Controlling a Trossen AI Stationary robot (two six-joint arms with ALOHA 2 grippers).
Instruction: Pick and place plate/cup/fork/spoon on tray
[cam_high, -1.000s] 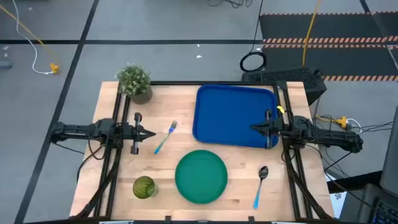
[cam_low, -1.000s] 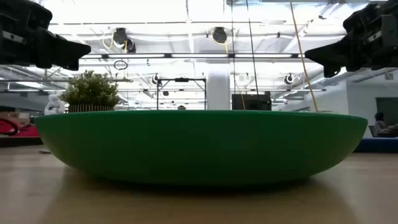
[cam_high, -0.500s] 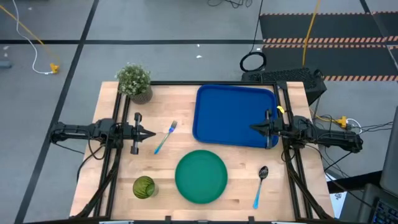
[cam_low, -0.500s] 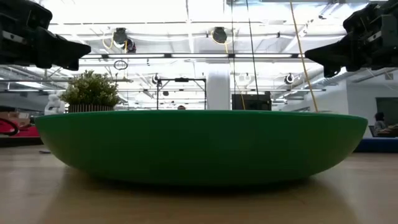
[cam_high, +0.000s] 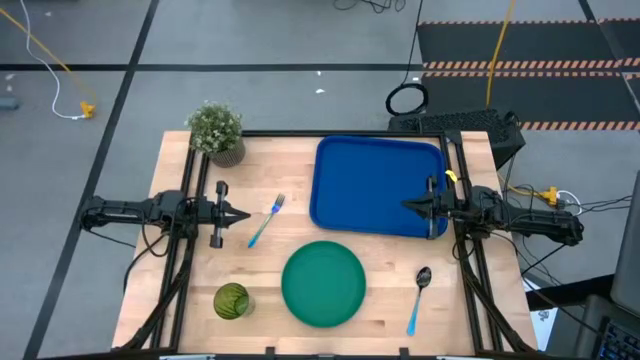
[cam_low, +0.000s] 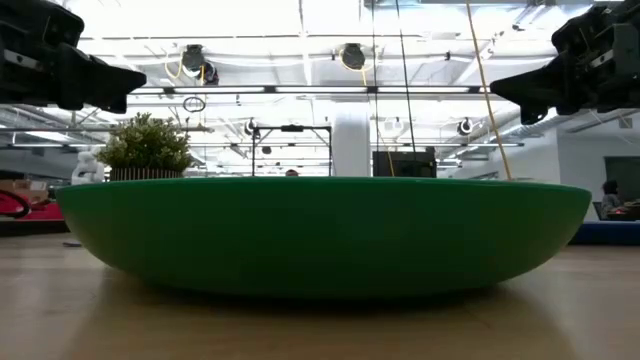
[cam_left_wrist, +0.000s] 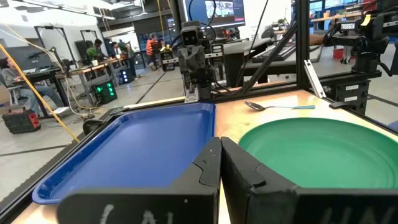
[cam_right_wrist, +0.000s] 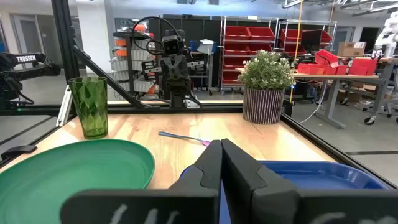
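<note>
The round green plate (cam_high: 322, 284) lies on the table near its front edge and fills the low view (cam_low: 320, 235). The dark-green cup (cam_high: 231, 300) stands to its left. The fork (cam_high: 266, 220) lies left of the blue tray (cam_high: 375, 185), which sits at the far right. The spoon (cam_high: 419, 297) lies right of the plate. My left gripper (cam_high: 247, 215) hovers shut at the table's left, pointing toward the fork. My right gripper (cam_high: 405, 205) hovers shut over the tray's right part. Neither holds anything.
A potted plant (cam_high: 217, 131) stands at the far left corner. Black frame rails (cam_high: 180, 260) run along both table sides. Bare wood lies between the fork, the plate and the tray.
</note>
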